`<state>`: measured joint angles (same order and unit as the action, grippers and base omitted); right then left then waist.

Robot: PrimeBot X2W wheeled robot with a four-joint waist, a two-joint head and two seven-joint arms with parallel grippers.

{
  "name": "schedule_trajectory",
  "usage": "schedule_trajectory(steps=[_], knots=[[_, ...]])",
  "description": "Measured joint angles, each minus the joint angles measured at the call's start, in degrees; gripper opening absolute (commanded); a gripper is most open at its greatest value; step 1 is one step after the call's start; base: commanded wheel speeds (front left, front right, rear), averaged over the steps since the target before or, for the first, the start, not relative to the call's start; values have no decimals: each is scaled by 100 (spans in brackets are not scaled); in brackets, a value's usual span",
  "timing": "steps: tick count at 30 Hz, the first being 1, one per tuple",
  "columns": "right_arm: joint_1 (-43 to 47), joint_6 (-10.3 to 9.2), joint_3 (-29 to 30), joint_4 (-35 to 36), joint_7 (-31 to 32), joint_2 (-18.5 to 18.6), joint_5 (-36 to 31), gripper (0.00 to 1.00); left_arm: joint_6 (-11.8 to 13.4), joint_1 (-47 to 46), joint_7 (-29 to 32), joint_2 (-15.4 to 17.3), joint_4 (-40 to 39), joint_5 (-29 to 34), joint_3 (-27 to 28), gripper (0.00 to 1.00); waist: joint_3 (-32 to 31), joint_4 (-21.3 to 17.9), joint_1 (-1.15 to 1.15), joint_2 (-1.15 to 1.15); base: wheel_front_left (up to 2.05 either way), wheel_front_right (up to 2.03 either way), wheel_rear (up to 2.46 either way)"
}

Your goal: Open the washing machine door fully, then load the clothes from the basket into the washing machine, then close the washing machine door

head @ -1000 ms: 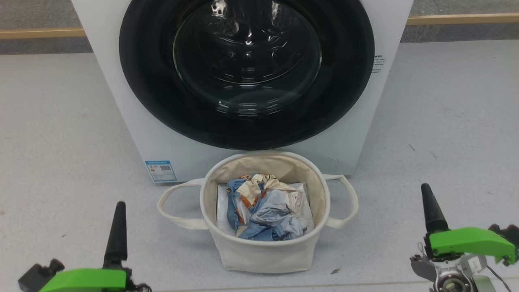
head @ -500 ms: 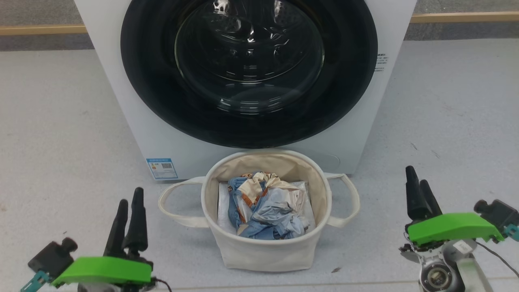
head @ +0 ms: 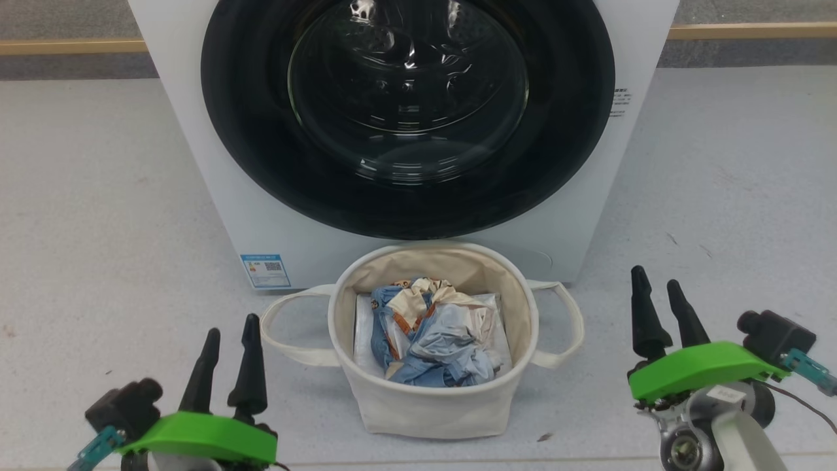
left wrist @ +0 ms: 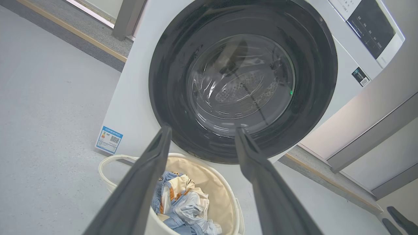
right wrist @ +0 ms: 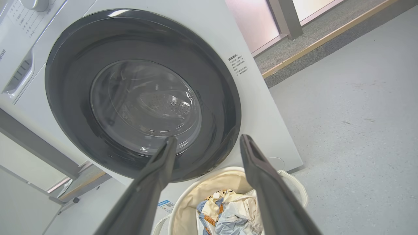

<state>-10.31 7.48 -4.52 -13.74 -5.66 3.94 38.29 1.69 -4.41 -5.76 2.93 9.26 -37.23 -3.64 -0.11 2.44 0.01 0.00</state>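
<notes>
between left claw (head: 232,327) and right claw (head: 655,278), both wide, empty, sits the basket (head: 431,399); swinging the shut washing machine door (head: 261,163) beyond may strike it.

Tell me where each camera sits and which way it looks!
Head view: on the robot's head, looking down at the washing machine door and basket; left gripper and right gripper show.
Left wrist view: on the left wrist, looking along its fingers at the door.
Right wrist view: on the right wrist, looking along its fingers at the door.
Shared: all see the door and the clothes in the basket.
</notes>
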Motion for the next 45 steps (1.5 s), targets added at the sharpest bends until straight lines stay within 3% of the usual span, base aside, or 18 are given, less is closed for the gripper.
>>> schedule_trajectory(steps=[30,45], knots=[[-235,1,-494,-611,-471,-9,-2616,100,720,-401,-495,160,1072,2226,-779,100,24,101,0,0,0,0,0],[-411,1,-700,-810,-751,-42,-3688,100,842,-583,-732,181,1462,3064,-1103,100,69,137,0,0,0,0,0]])
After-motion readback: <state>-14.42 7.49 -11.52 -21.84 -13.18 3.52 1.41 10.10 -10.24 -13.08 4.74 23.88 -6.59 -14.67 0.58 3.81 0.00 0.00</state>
